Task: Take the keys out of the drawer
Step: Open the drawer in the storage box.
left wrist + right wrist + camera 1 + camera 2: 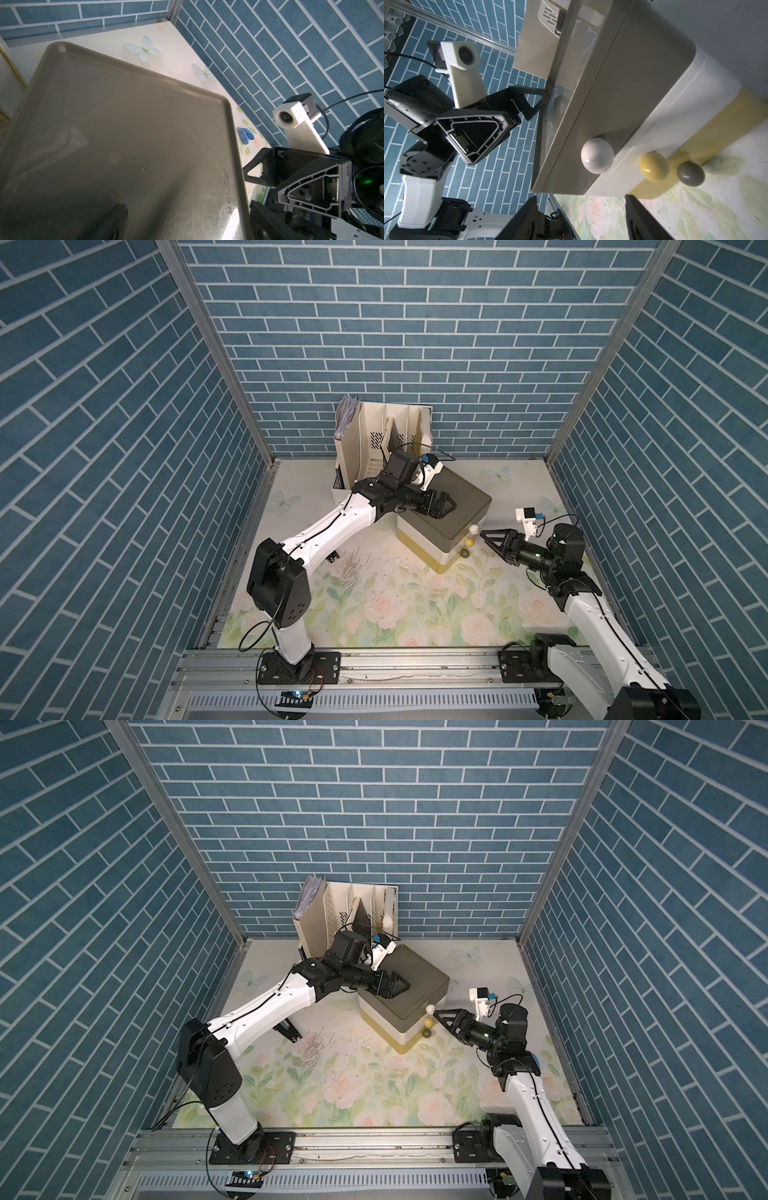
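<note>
Three stacked drawers, all shut, make up a small cabinet [465, 499] standing on the flowered table [374, 605]. Each drawer has a round handle: a white knob [597, 155] on the top one, then a yellow knob [654, 166] and a grey knob [690, 173]. No keys show anywhere; presumably they lie inside one of the drawers, though which cannot be told. The left claw [448, 506] rests on the cabinet's flat grey top with its fingers apart, holding nothing. It is most likely pressing down so the cabinet does not slide when a drawer is pulled. The right claw [487, 538] hangs just in front of the white knob, fingers apart and empty. The knob lines up with the gap but is not yet touched, which suggests the top drawer is to be opened first.
</note>
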`<state>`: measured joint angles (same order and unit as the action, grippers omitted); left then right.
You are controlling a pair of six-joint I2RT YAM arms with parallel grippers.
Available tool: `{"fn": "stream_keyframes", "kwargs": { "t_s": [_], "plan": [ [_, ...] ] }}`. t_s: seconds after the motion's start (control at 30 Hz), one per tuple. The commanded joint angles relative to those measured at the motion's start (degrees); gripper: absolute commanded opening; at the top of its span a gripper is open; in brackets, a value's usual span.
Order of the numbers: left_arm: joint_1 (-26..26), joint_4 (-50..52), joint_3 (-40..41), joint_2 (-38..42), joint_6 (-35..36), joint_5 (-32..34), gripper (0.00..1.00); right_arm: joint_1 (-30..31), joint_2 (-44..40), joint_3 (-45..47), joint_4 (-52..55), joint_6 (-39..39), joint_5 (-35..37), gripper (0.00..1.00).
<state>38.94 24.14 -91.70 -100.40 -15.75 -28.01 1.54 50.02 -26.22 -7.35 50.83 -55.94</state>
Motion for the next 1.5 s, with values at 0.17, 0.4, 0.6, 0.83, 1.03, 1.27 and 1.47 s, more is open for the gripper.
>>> {"fn": "stream_keyframes", "kwargs": {
  "t_s": [0.17, 0.4, 0.6, 0.83, 1.03, 1.27, 1.47],
  "plan": [
    [0.39, 1.70, -1.04, -1.29, 1.25, 0.85, 0.96, 0.00, 1.30, 0.70, -6.23, 2.78, -1.99, 0.67],
    [0.45, 1.87, -1.15, -1.55, 1.23, 0.68, 0.96, 0.90, 2.45, 1.27, -9.87, 5.16, -2.16, 0.63],
    [0.43, 2.23, -1.36, -1.55, 1.48, 0.57, 0.96, 2.36, 4.37, 1.24, -11.30, 5.25, -1.56, 0.59],
    [0.40, 2.40, -1.28, -1.55, 1.67, 0.45, 0.96, 3.97, 7.59, 0.79, -13.21, 5.17, -0.73, 0.57],
    [0.42, 2.75, -1.47, -1.62, 1.78, 0.32, 0.96, 4.72, 10.04, 0.21, -14.96, 5.16, -0.22, 0.52],
    [0.35, 3.02, -1.98, -1.84, 1.95, 0.14, 0.97, 5.15, 12.01, -0.98, -16.20, 5.07, 0.66, 0.48],
    [0.43, 3.08, -1.86, -1.99, 2.03, -0.03, 0.97, 5.14, 12.21, -1.51, -16.73, 5.16, 1.60, 0.46]
  ]
}}
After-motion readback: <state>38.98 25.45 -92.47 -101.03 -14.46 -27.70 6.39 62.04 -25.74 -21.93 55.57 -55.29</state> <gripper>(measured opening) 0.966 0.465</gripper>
